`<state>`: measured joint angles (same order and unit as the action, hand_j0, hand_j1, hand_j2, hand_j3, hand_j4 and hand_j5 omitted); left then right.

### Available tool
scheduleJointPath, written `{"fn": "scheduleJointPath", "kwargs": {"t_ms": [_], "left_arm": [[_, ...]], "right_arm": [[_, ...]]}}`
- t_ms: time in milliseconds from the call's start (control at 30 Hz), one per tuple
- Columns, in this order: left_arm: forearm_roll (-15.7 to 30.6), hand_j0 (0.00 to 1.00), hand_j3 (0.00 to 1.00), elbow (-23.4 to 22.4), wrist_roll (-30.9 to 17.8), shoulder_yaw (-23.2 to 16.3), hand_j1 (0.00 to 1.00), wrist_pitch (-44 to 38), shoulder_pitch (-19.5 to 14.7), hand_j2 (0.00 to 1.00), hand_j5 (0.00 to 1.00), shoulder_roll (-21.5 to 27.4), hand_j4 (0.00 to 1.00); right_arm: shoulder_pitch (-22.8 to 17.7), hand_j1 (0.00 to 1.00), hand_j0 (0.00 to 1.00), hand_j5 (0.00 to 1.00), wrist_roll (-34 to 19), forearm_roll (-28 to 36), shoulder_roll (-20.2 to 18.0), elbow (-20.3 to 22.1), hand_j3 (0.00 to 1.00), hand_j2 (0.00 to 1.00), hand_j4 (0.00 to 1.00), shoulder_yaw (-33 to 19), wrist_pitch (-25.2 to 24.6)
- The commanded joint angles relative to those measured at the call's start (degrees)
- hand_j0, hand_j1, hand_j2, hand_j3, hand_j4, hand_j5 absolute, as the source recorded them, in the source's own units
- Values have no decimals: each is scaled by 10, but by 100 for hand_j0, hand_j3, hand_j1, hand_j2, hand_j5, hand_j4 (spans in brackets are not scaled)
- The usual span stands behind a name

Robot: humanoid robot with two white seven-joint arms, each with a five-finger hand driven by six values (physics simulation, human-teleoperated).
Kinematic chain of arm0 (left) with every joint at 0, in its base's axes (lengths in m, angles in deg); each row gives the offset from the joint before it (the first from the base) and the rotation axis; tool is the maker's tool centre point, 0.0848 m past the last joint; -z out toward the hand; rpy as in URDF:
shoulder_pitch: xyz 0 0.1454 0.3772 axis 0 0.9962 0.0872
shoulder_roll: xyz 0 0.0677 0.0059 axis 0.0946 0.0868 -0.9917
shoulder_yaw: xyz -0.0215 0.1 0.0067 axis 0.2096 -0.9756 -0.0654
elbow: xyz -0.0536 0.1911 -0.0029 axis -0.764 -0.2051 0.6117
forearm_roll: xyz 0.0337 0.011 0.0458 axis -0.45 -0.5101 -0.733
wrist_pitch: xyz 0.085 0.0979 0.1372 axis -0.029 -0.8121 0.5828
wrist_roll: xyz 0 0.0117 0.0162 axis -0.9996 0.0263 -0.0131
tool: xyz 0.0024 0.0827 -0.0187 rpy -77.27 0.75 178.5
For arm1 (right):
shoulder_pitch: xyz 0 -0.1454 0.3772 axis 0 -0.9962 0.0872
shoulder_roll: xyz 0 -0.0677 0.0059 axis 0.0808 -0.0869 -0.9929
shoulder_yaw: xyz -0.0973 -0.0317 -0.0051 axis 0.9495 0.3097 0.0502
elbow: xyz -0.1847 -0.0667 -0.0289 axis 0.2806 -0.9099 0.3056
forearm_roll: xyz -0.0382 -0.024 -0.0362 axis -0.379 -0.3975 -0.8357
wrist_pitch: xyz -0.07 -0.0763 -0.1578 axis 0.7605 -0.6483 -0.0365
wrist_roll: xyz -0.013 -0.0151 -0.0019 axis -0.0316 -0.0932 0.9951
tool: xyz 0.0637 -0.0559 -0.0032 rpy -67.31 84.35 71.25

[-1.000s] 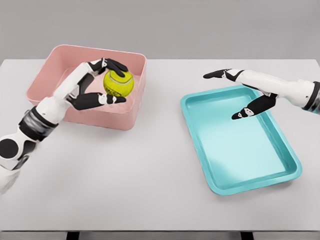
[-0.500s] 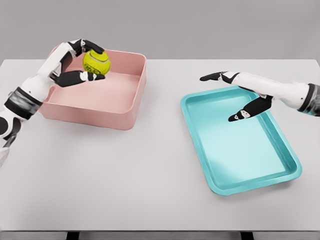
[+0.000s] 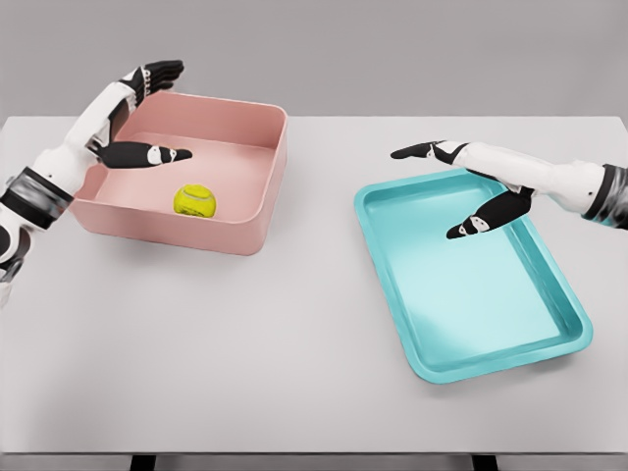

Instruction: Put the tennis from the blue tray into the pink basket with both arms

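The yellow tennis ball (image 3: 195,200) lies on the floor of the pink basket (image 3: 257,224), near its front wall. Above the basket's back left corner my left hand (image 3: 157,113) is open, fingers spread wide, holding nothing. The blue tray (image 3: 549,339) sits at the right of the table with nothing in it. My right hand (image 3: 444,188) hovers open over the tray's far left corner, thumb and fingers apart, holding nothing.
The grey table (image 3: 294,343) runs across the whole view, its front edge near the bottom of the picture. A strip of bare table separates the basket from the tray.
My left hand has opened and let go of the ball, which has dropped onto the basket floor. The hand has lifted slightly back and left. The right arm has barely moved.
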<state>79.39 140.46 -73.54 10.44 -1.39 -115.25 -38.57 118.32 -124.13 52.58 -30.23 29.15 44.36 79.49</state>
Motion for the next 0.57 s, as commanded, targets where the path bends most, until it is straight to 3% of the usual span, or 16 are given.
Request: {"fn": "scheduleJointPath", "kwargs": {"t_ms": [0, 67, 167, 233, 300, 433, 533], "left_arm": [[3, 100, 100, 19, 0, -2, 100, 30, 1, 100, 100, 5, 100], [3, 100, 100, 53, -1, -5, 100, 99, 7, 100, 100, 37, 100], [3, 100, 100, 146, -7, -11, 100, 99, 44, 100, 100, 125, 100], [4, 100, 100, 180, -7, -7, 100, 99, 62, 100, 100, 165, 100], [7, 100, 100, 181, -7, -5, 100, 99, 69, 100, 100, 189, 100], [3, 100, 100, 178, -6, -1, 100, 99, 137, 100, 100, 224, 100], [2, 100, 100, 177, -7, -1, 100, 99, 149, 100, 100, 228, 100]], "right_arm": [[0, 100, 100, 100, 0, 4, -1, 0, 100, 100, 100, 0, -1], [0, 100, 100, 100, 0, 4, 0, 0, 100, 100, 100, 0, -1], [-1, 100, 100, 100, 0, 4, 0, 0, 100, 100, 100, 0, -1], [-1, 100, 100, 100, 0, 4, 0, 0, 100, 100, 100, 0, -1], [-1, 100, 100, 100, 0, 4, 0, 0, 100, 100, 100, 0, -1], [-1, 100, 100, 100, 0, 4, 0, -1, 100, 100, 100, 0, -1], [-1, 100, 100, 100, 0, 4, -1, -1, 100, 100, 100, 0, -1]]}}
